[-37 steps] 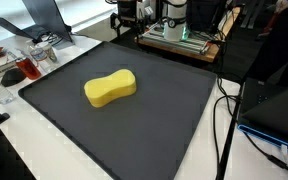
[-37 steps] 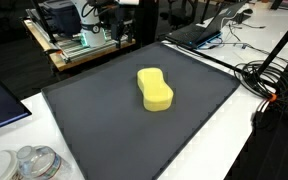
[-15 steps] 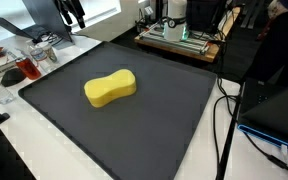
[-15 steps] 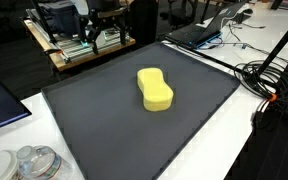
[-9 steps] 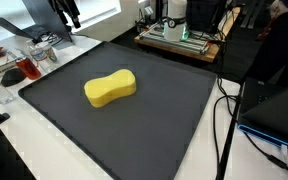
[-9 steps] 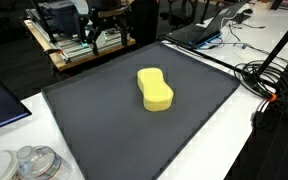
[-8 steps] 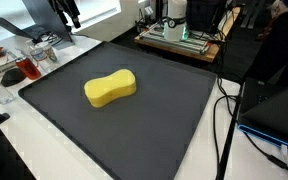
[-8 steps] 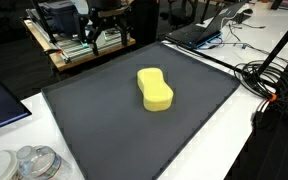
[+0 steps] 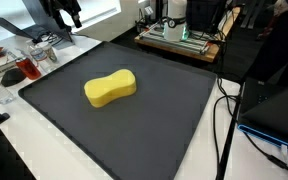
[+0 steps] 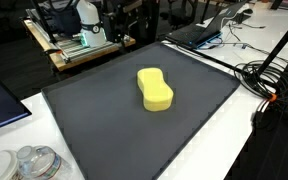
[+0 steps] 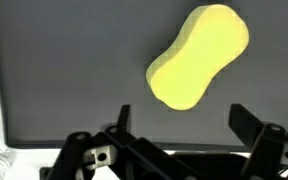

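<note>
Sponge (image 9: 110,88), yellow and waisted like a peanut, lies flat near the middle of the dark mat (image 9: 164,130) in both exterior views, its place and turn the same as a couple of seconds ago (image 10: 155,89). What has changed is the hand (image 9: 66,14). In an exterior view it has swung sideways along the far side of the mat. It hangs high there, well apart from the sponge.

In the wrist view the hand (image 11: 179,130) has its two fingers (image 11: 119,122) spread as wide as they go, with nothing between them. The sponge (image 11: 199,55) shows ahead of the hand, beyond the fingertips and a little toward one finger, lying slantwise.

So far the move is only a repositioning: there is no contact and no grip, and the sponge is undisturbed. Clear containers (image 9: 29,65) stand on the white surface (image 9: 34,140) well away from the hand, off the mat's corner.
</note>
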Controlling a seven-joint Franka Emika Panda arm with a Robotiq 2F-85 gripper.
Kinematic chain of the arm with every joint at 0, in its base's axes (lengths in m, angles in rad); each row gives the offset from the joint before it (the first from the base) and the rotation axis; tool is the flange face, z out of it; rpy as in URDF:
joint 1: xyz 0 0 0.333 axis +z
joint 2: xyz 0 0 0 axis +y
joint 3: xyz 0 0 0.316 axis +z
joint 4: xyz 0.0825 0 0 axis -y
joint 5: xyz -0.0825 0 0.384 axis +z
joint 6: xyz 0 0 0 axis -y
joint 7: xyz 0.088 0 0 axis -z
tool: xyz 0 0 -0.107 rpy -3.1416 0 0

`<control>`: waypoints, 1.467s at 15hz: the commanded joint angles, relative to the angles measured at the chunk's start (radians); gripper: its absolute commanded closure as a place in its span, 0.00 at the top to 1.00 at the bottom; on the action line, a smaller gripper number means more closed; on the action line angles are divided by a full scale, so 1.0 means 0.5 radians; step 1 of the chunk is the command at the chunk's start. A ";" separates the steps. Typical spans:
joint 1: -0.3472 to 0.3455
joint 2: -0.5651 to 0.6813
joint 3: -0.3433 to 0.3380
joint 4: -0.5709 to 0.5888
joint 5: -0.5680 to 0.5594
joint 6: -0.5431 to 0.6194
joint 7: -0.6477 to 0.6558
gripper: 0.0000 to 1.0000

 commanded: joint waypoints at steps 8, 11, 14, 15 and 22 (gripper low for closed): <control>-0.061 0.398 0.173 0.645 0.055 -0.484 -0.446 1.00; -0.055 0.493 0.196 0.780 0.031 -0.562 -0.548 1.00; -0.047 0.577 0.225 0.897 0.019 -0.645 -0.657 1.00; -0.046 0.611 0.238 0.945 0.019 -0.674 -0.705 1.00; 0.040 0.808 0.308 1.246 -0.041 -0.778 -0.848 1.00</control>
